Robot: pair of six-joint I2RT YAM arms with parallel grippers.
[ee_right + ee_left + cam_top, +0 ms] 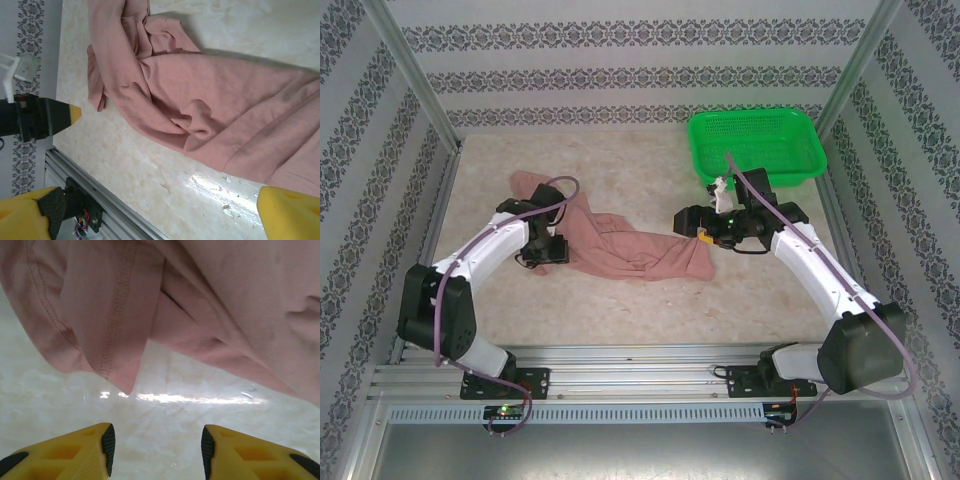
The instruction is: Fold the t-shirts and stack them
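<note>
A dusty salmon-pink t-shirt (pixel 620 245) lies crumpled in a long strip across the middle of the table. My left gripper (pixel 552 250) sits at its left end, low over the table. In the left wrist view its yellow fingers (pixel 85 452) stand apart over bare table, just short of a hemmed fold of the shirt (pixel 120 315). My right gripper (pixel 687 224) is at the shirt's right end. Seen from the right wrist, it (pixel 160 220) is wide open above bare table beside the shirt's edge (pixel 210 100). Nothing is between either pair of fingers.
A green plastic mesh basket (pixel 755 145) stands at the back right, behind the right arm. The marbled tabletop (pixel 620 320) is bare in front of the shirt. A metal rail (pixel 85 190) runs along the near edge. Patterned walls enclose the table.
</note>
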